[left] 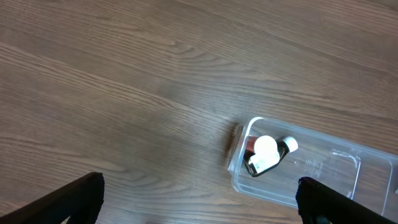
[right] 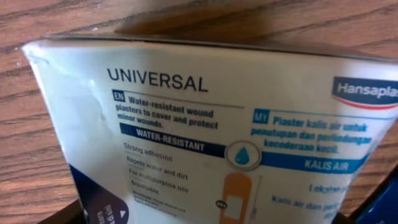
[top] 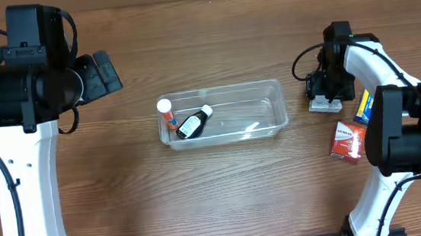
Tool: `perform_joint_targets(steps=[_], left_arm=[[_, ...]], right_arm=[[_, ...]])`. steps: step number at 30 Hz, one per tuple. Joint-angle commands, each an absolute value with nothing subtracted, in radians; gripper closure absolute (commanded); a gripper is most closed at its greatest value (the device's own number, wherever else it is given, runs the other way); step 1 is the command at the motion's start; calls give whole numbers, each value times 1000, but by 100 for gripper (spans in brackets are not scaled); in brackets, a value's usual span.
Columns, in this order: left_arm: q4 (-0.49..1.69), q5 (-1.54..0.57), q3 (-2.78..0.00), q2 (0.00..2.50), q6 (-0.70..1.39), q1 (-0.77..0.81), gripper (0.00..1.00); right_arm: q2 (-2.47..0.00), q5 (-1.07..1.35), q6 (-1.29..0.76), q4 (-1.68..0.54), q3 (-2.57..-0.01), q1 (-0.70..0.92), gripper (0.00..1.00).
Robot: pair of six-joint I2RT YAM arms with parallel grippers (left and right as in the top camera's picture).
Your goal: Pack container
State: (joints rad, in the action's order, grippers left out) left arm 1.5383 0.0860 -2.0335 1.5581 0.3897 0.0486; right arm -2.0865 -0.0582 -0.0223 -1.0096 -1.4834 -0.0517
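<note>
The container (top: 270, 97) lies at the middle of the worktop (top: 225, 201), long side across. At its left end lie a dark bottle (top: 192, 125) and a white-capped tube (top: 166, 113).

The left hand (top: 106, 72) hangs up and to the left of the container, well apart from it, with its fingers (left: 78, 199) spread wide.

The right hand (top: 324, 91) is just off the container's right end, down over a white plaster box (right: 205, 124). Whether it pinches the box cannot be told.

Farther right of the container lie a blue box (top: 362, 107) and a red box (top: 347, 141).
</note>
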Motion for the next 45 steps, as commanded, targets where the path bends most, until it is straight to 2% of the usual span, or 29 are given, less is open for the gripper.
perform_joint_targets(steps=[1, 6, 10, 14, 18, 27, 35, 37, 38, 39, 45], left_arm=[[1537, 77, -2031, 1566, 400, 44, 0], [1538, 77, -2031, 1566, 399, 44, 0], [1539, 77, -2031, 1566, 397, 44, 0], [1541, 78, -2031, 1566, 395, 44, 0], [1548, 78, -2031, 1566, 388, 44, 0], [1552, 78, -2031, 1566, 381, 44, 0], [1552, 79, -2031, 1566, 381, 44, 0], [1552, 81, -2031, 1566, 381, 44, 0], [1552, 82, -2031, 1566, 381, 44, 0], [1553, 82, -2031, 1566, 381, 44, 0], [1557, 82, -2031, 1566, 381, 44, 0]], right_arm=[[-2079, -57, -30, -1021, -1509, -51, 27], [-1841, -52, -30, -1139, -1628, 11, 27], [-1538, 6, -98, -1231, -1635, 183, 27], [-1493, 6, -213, -1301, -1633, 339, 27], [-1538, 2, -265, -1226, -1526, 493, 26], [-1708, 2, -289, -1021, -1378, 504, 26], [-1821, -66, -331, -1028, -1378, 494, 26], [-1821, -66, -332, -1033, -1378, 479, 21], [-1821, -65, -335, -1034, -1378, 468, 15], [-1821, -66, -334, -1037, -1378, 463, 0], [-1769, -115, -335, -1110, -1475, 465, 0]])
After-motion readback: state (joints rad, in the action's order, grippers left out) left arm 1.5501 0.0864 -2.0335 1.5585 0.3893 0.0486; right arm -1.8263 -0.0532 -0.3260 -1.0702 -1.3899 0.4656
